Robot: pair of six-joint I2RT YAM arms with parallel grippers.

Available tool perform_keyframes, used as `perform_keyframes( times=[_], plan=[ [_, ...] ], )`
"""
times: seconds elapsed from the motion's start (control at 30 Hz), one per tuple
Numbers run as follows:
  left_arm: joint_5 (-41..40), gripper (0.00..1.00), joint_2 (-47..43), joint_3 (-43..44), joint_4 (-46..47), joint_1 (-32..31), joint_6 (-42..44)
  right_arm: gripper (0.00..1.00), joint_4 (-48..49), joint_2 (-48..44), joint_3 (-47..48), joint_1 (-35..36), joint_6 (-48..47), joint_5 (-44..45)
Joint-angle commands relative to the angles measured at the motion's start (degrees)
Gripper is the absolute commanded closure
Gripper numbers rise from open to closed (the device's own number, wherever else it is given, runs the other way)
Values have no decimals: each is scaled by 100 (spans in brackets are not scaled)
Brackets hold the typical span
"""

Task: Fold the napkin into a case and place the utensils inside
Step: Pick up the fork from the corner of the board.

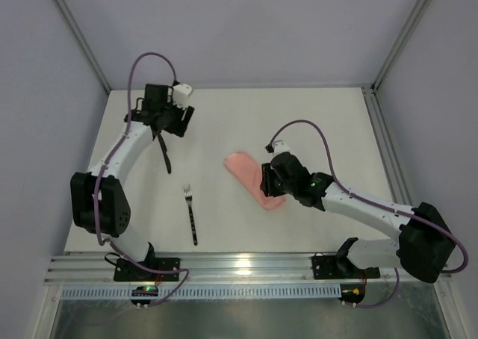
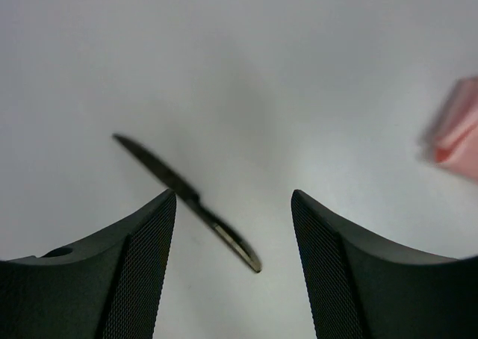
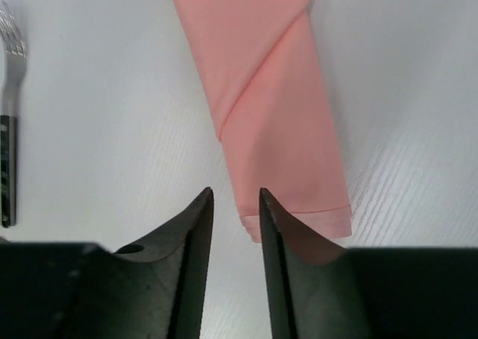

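The pale-pink case point(image 1: 245, 170) lies folded on the white table, right of centre, with a diagonal pocket edge; it also shows in the right wrist view point(image 3: 276, 92). My right gripper point(image 1: 267, 184) hovers over its near end, jaws a narrow gap apart point(image 3: 235, 193) and holding nothing. The fork point(image 1: 191, 213) lies left of the case, tines pointing away, and shows at the left edge of the right wrist view point(image 3: 9, 130). The black knife point(image 1: 166, 157) lies at the back left. My left gripper point(image 1: 159, 130) is part open point(image 2: 234, 197) above the knife point(image 2: 187, 197).
The white table point(image 1: 314, 122) is walled at the back and both sides. An aluminium rail point(image 1: 239, 268) with both arm bases runs along the near edge. A blurred bit of the pink case point(image 2: 455, 134) shows at the right edge of the left wrist view.
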Motion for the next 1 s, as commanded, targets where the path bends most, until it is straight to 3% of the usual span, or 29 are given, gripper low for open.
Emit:
perform_keyframes(
  times=[0.0,0.03,0.17,0.23,0.4,0.6,0.77,0.97],
  plan=[
    [-473,34,-91,-523,-140,818,-279,61,-185,-336,379,-19,-227,205],
    [-518,34,-30,-595,-131,906,-270,51,-202,-327,423,-19,-253,214],
    [-536,34,407,-657,-183,1214,-296,48,-290,-231,582,-19,-350,205],
    [-186,39,663,-499,-463,1337,-358,48,-343,-248,591,-19,-376,275],
    [676,42,-63,-1104,-807,1303,-279,47,-361,-555,415,-19,-350,398],
    [660,41,-636,-1939,-1993,460,108,47,-326,-556,301,-1,-192,337],
    [-279,39,-768,-2800,-1969,-1067,240,47,-282,-556,257,95,-78,363],
    [-228,38,-469,-2828,-1819,-1439,205,47,-369,-634,248,113,71,442]
  ],
)
